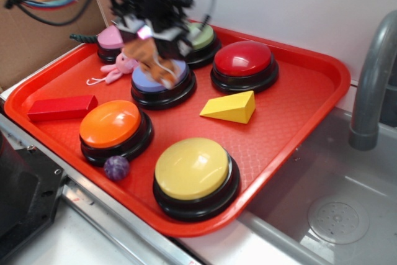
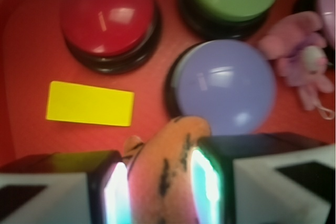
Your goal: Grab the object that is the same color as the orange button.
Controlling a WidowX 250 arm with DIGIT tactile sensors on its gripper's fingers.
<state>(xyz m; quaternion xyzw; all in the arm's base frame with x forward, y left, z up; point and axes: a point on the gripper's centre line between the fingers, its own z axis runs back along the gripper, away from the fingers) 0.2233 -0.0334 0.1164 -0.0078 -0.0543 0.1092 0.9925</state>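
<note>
The object, a small orange plush tiger [image 2: 165, 174] with dark stripes, is pinched between my two glowing fingers. My gripper [image 2: 160, 187] is shut on it. In the exterior view the tiger [image 1: 155, 69] hangs under the gripper [image 1: 152, 51], above the blue-violet button [image 1: 162, 80] at the back of the tray. The orange button [image 1: 111, 123] with its black base sits at the tray's front left, apart from the gripper.
On the red tray [image 1: 298, 122] stand a red button [image 1: 243, 60], a green button [image 1: 201, 36], a pink button [image 1: 110, 40], a yellow button [image 1: 193, 169]. A pink plush bunny [image 1: 118, 69], yellow wedge [image 1: 231, 107], red block [image 1: 62, 107], purple ball [image 1: 116, 167] lie there. A grey faucet [image 1: 372, 79] rises at right.
</note>
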